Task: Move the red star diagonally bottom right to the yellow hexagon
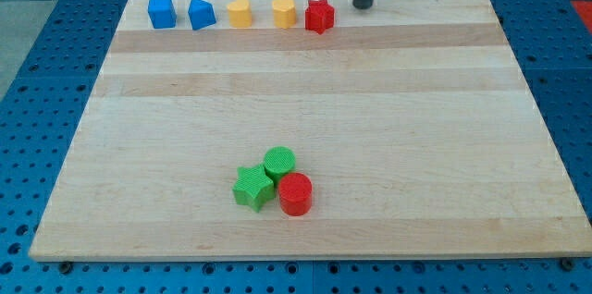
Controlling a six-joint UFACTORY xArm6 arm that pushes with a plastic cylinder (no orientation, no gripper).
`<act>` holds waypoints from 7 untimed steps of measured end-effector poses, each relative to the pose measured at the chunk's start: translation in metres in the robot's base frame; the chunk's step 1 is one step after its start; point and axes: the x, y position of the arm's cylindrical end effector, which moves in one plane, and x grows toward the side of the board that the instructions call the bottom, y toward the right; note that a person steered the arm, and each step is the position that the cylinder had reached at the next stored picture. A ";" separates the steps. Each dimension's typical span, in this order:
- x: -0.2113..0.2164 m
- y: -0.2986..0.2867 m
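Observation:
The red star (319, 16) lies near the board's top edge, just right of the yellow hexagon (284, 12). My tip (363, 5) stands at the top edge, a short way to the right of the red star and apart from it. A second yellow block (240, 12) lies left of the hexagon.
Two blue blocks (162, 12) (202, 13) lie at the top left. A green star (252, 188), a green cylinder (279, 162) and a red cylinder (296, 193) cluster near the bottom middle. The wooden board (416, 146) sits on a blue perforated table.

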 end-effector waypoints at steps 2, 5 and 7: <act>-0.008 -0.054; 0.041 -0.071; 0.111 -0.071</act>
